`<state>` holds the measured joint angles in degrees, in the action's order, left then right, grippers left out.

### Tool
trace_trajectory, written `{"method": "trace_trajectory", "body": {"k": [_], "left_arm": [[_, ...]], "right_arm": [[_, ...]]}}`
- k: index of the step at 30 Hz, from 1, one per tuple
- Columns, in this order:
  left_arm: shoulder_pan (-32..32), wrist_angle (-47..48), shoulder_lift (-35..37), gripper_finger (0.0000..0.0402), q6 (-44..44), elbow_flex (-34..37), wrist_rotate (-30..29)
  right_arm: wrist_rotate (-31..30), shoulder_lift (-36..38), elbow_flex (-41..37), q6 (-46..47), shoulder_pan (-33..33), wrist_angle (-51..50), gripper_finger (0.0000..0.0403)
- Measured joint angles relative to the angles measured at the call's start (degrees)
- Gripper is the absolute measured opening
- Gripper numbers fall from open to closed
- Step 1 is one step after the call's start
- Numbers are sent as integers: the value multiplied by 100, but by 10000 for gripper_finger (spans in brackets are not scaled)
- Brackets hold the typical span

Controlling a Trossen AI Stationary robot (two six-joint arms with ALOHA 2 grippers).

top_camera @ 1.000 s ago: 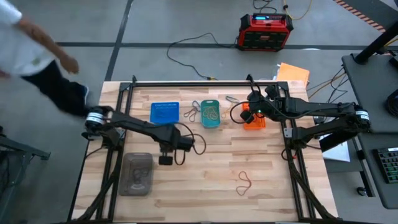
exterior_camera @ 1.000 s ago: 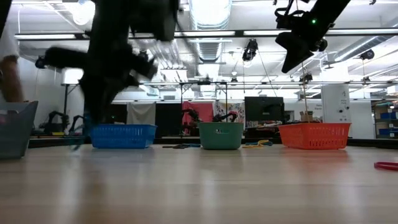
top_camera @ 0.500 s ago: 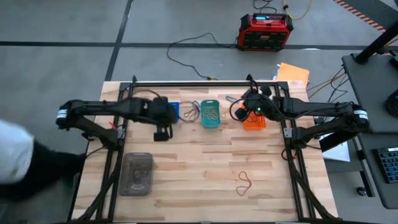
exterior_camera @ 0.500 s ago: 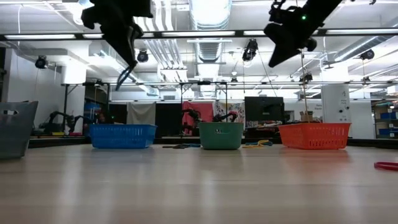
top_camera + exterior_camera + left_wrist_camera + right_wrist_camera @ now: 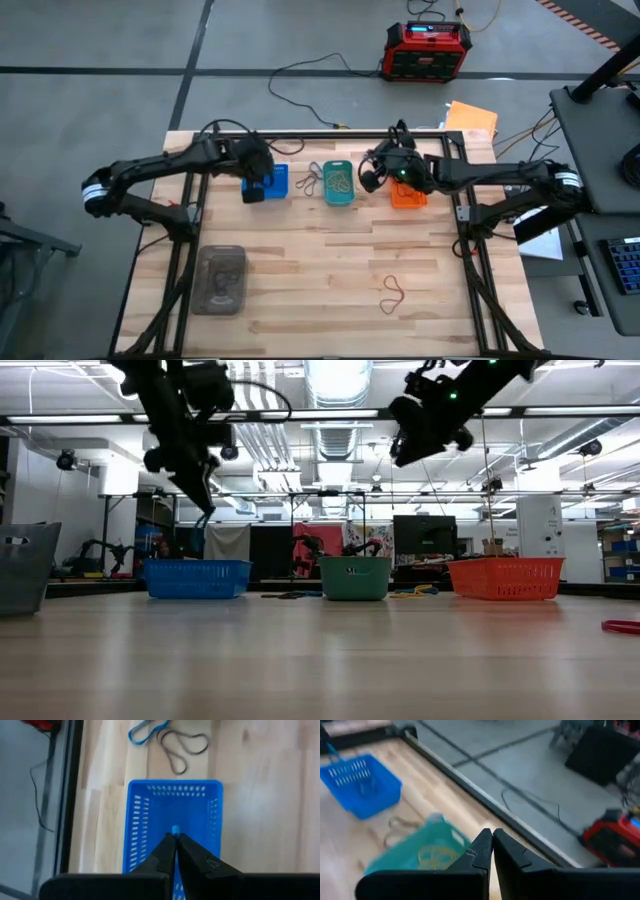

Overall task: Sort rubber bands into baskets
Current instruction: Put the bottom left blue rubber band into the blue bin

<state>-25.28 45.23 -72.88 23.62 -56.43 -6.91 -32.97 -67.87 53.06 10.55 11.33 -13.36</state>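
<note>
The left gripper (image 5: 175, 836) hangs over the blue basket (image 5: 268, 180) at the far edge of the table (image 5: 330, 290), left of the middle. Its fingers are pressed together on a small blue rubber band (image 5: 175, 829), of which only a bit shows at the tips. The right gripper (image 5: 492, 840) is in the air near the far edge, between the teal basket (image 5: 338, 183) and the orange basket (image 5: 408, 194). Its fingers are together and I see nothing between them.

Yellowish bands (image 5: 434, 855) lie inside the teal basket. A blue loop (image 5: 146, 730) and a grey loop (image 5: 182, 745) lie on the wood between the blue and teal baskets. A red band (image 5: 392, 293) lies alone toward the near right part of the table, well apart from the others.

I think these bands are very light, soft and stretchy. They are thin and flat against the wood, so the fingertips probably must pinch one strand where it lifts or twists a little. A band can cling to a finger on release, or drag a neighbour with it.

I cannot read any writing or label. A clear grey container (image 5: 221, 280) stands near the near left corner.
</note>
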Motion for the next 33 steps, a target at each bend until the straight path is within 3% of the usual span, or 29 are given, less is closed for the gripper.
{"method": "trace_trajectory", "body": {"k": [9,14,21,27,33], "left_arm": [[-552,-520,-255,0,-500,406,204],[-555,-697,-527,0,-535,566,633],[-559,-708,-1003,0,-632,805,623],[-565,-783,-1299,0,-613,711,291],[-574,-1084,-1397,5,-593,692,-105]], "right_arm": [[169,-753,0,-910,341,1435,9],[346,-1141,204,-1316,683,1516,9],[609,-1561,912,-2228,1195,1485,9],[921,-1669,1599,-1849,1311,653,9],[961,-1672,1576,-1196,1218,575,9]]}}
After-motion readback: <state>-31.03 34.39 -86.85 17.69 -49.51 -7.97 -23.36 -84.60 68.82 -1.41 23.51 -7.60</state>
